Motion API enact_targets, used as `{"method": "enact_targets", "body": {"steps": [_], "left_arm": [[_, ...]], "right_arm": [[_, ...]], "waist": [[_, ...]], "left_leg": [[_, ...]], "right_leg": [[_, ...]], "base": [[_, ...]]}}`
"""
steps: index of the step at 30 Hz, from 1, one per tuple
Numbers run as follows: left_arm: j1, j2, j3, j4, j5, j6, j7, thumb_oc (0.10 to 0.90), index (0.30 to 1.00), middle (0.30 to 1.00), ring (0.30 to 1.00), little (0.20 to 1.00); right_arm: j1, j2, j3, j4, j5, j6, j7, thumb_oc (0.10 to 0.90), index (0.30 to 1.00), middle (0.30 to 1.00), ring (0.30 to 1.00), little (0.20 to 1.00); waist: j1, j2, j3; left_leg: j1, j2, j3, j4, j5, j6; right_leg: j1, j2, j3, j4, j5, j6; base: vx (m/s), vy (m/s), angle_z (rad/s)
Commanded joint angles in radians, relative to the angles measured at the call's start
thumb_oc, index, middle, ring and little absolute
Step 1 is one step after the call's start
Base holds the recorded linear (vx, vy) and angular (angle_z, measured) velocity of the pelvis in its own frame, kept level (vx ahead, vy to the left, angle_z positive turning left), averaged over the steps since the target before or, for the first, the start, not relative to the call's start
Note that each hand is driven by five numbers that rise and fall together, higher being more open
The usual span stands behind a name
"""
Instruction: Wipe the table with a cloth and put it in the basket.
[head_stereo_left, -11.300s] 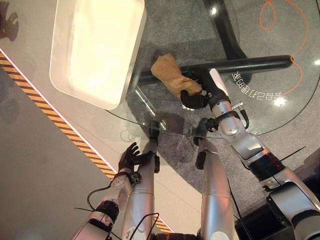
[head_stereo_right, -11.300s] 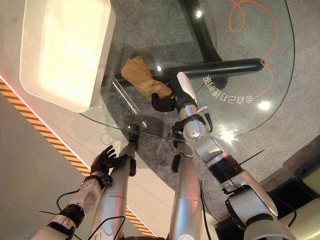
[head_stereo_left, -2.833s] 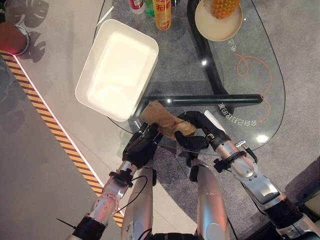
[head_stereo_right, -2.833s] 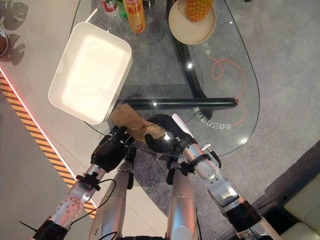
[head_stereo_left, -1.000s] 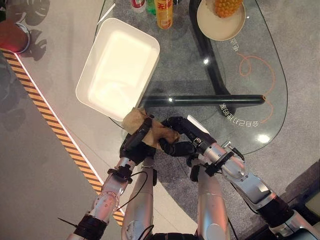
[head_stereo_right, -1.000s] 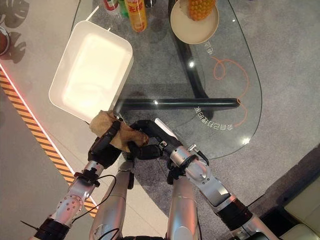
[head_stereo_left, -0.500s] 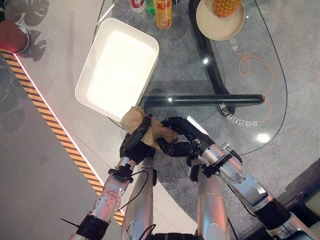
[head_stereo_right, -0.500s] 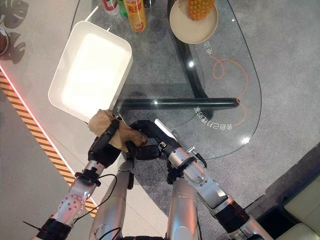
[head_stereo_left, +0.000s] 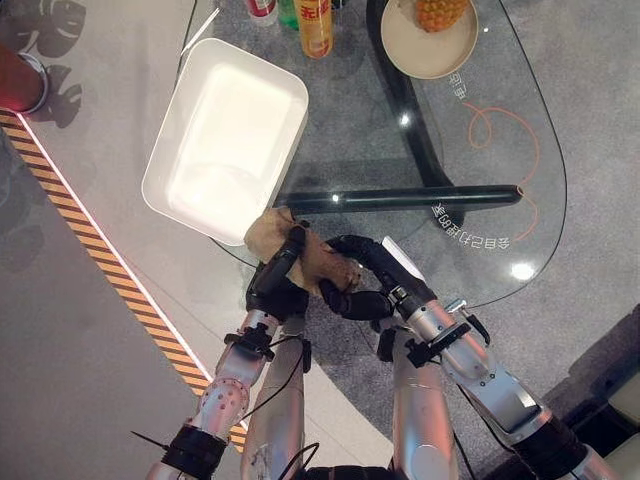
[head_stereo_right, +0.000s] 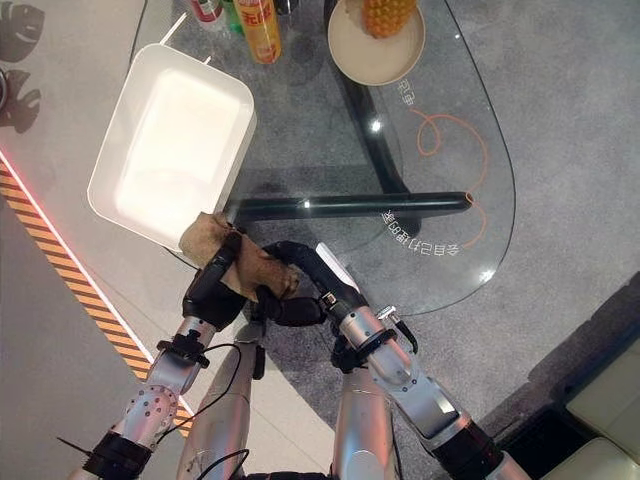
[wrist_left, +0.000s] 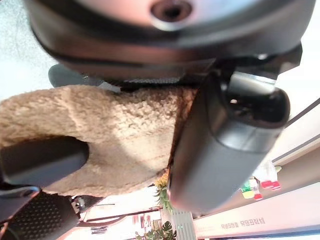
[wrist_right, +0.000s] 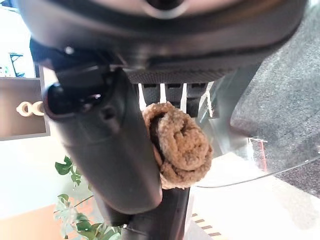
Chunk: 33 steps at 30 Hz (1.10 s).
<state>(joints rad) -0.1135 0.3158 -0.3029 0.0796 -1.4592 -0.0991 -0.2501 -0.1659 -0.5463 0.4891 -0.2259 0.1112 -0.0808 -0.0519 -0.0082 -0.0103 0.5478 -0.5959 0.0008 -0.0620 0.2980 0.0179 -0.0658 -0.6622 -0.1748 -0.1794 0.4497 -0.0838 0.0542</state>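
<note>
The left robot hand grips one brown cloth (head_stereo_left: 300, 255) as the right lets go at the near edge of the glass worktop (head_stereo_left: 500, 130), just short of the white basket (head_stereo_left: 225, 135). The left robot hand (head_stereo_left: 275, 285) has fingers and thumb curled round it; the right robot hand (head_stereo_left: 355, 290) is opening around its rolled end. To do the handover well, the right should probably release only once the left's hold is firm. Further off: three bottles (head_stereo_left: 313, 12), one plate (head_stereo_left: 428, 42), one pineapple (head_stereo_left: 440, 10).

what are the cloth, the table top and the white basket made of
Cloth: tan, nubbly pile, likely fleece or terry.
Table top: clear glass; the floor and dark base show through, with bright glints.
Basket: smooth, glossy white, probably plastic, though ceramic or enamel is possible.
</note>
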Motion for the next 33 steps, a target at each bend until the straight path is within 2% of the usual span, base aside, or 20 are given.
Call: {"method": "enact_targets", "body": {"steps": [1,33], "left_arm": [[0.1,0.011,0.026,-0.225,-0.013,-0.008,-0.124,0.1,0.3,0.3,0.3,0.2],[0.139,0.017,0.067,-0.239,-0.002,-0.016,-0.136,0.1,0.3,0.3,0.3,0.2]], "right_arm": [[-0.021,-0.023,-0.173,-0.137,-0.001,-0.115,-0.139,0.8,0.9,0.9,0.9,0.9],[0.062,-0.033,-0.297,-0.166,-0.006,-0.158,-0.275,0.8,0.9,0.9,0.9,0.9]], "waist": [[-0.003,-0.021,-0.028],[-0.014,-0.035,-0.028]], "left_leg": [[-0.012,-0.048,0.173,0.081,-0.067,0.084],[-0.026,-0.036,0.19,0.07,-0.071,0.084]], "right_leg": [[0.054,0.111,0.023,-0.13,0.09,0.0],[0.036,0.118,0.026,-0.138,0.093,0.007]], "base": [[0.0,0.0,0.0],[0.0,0.0,0.0]]}}
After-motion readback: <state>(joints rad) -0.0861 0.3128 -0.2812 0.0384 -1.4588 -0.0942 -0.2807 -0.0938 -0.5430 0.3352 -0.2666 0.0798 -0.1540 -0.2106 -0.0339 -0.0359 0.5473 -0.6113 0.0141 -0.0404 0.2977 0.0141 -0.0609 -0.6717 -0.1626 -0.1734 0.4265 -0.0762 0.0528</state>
